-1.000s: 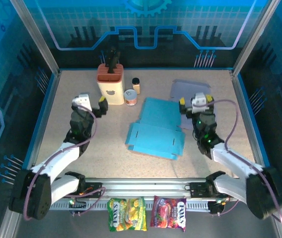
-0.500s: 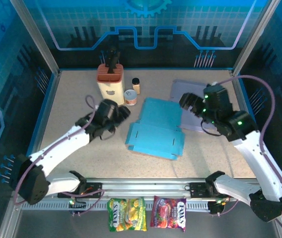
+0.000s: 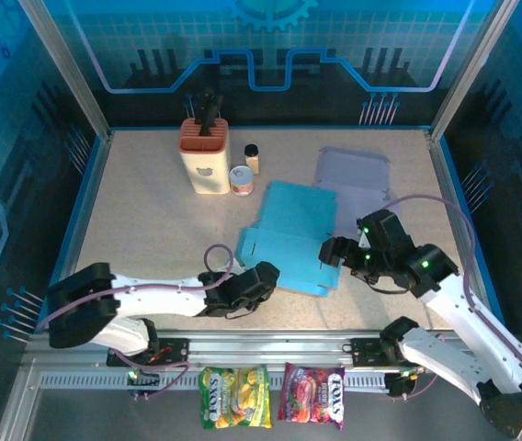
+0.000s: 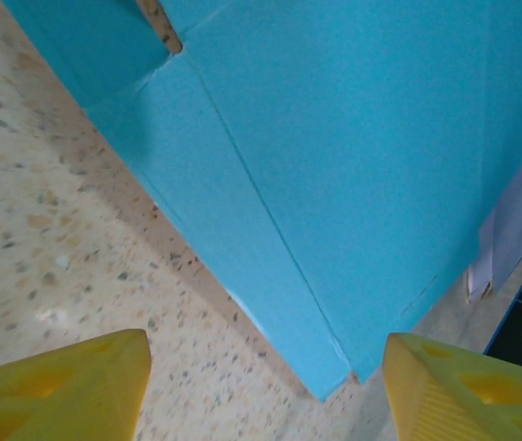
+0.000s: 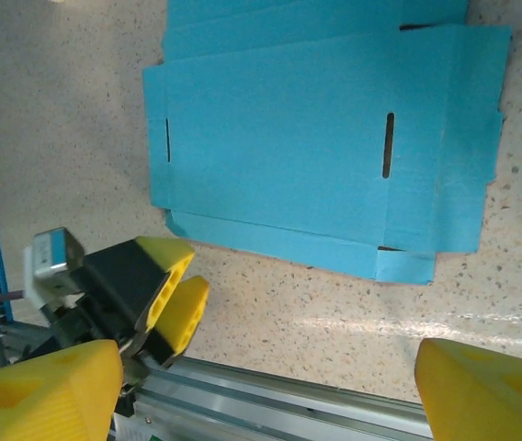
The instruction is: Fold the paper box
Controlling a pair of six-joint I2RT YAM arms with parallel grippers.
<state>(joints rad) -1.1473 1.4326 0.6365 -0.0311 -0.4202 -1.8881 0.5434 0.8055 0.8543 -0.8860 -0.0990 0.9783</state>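
The paper box is a flat blue cardboard blank lying mid-table, with creases and slots showing on it. My left gripper reaches in low from the left to the blank's near edge. In the left wrist view it is open, and a corner of the blue blank points between the yellow fingertips without touching them. My right gripper hovers over the blank's near right corner, looking down. It is open and holds nothing. The left gripper's fingers appear below it.
A knife block, a small can and a small bottle stand at the back left. A pale lilac sheet lies beyond the blank at the right. The metal rail runs along the near table edge, with two snack packets in front of it.
Both arms have swung in from the table's sides to the blank's near edge, left low along the front, right down over the near right corner. Both pairs of jaws have narrowed somewhat.
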